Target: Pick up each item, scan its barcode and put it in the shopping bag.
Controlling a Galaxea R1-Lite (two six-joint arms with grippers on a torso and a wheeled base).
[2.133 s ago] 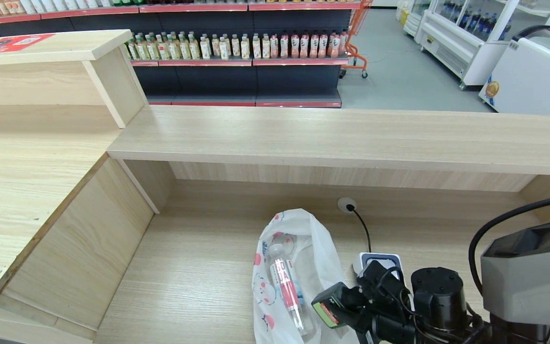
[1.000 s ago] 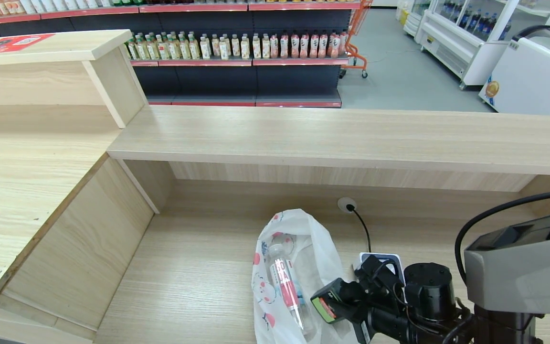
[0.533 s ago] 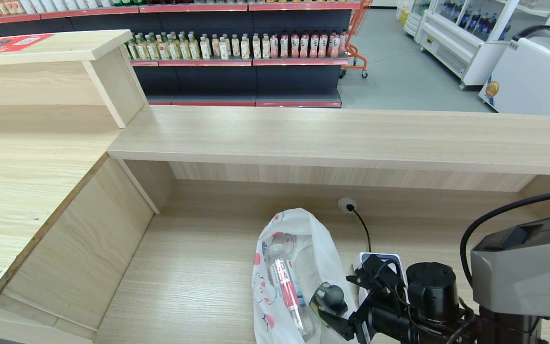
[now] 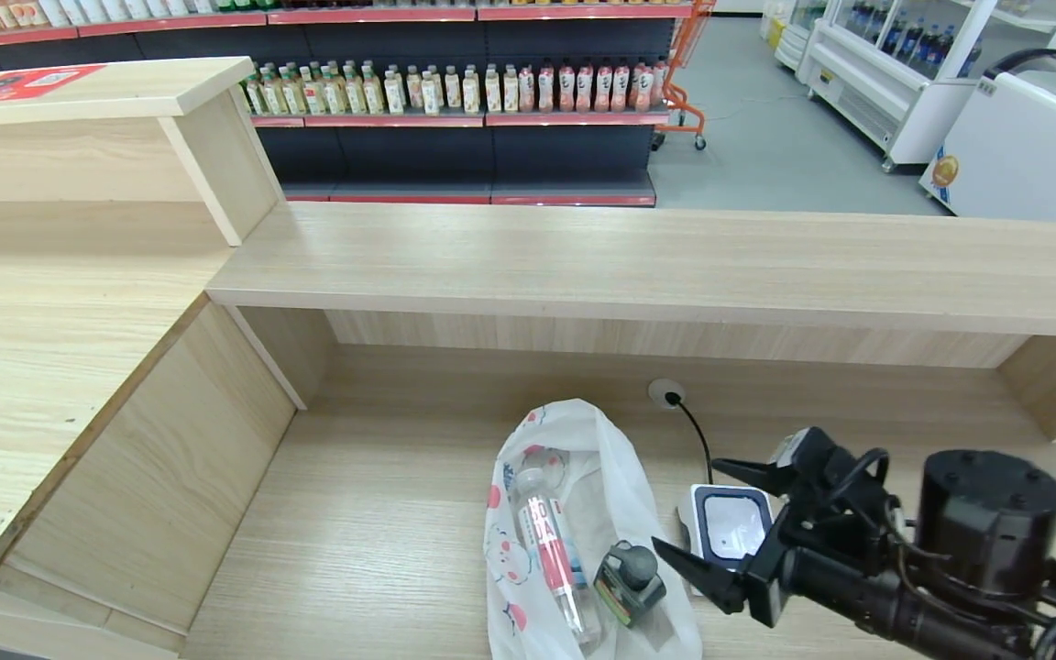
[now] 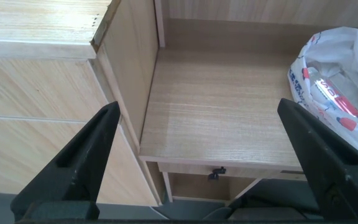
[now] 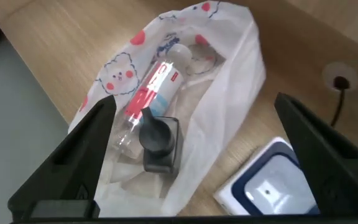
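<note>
Head view: the right gripper (image 4: 686,503), jaws spread and empty, hangs by a white square scanner pad (image 4: 734,527). Beside it, a white printed plastic shopping bag (image 4: 610,458) holds a clear red-labelled water bottle (image 4: 551,550) and a dark black-capped bottle (image 4: 629,577).

Left wrist view: the left gripper (image 5: 197,104), likewise spread and empty, is above the pale wooden desk (image 5: 222,118).

Right wrist view: inside the bag, the two bottles lie just beside each other.

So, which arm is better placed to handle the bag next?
Right, probably: the right tool hangs open close by the bag and scanner; the left tool, also open, sits farther from the bag.
</note>
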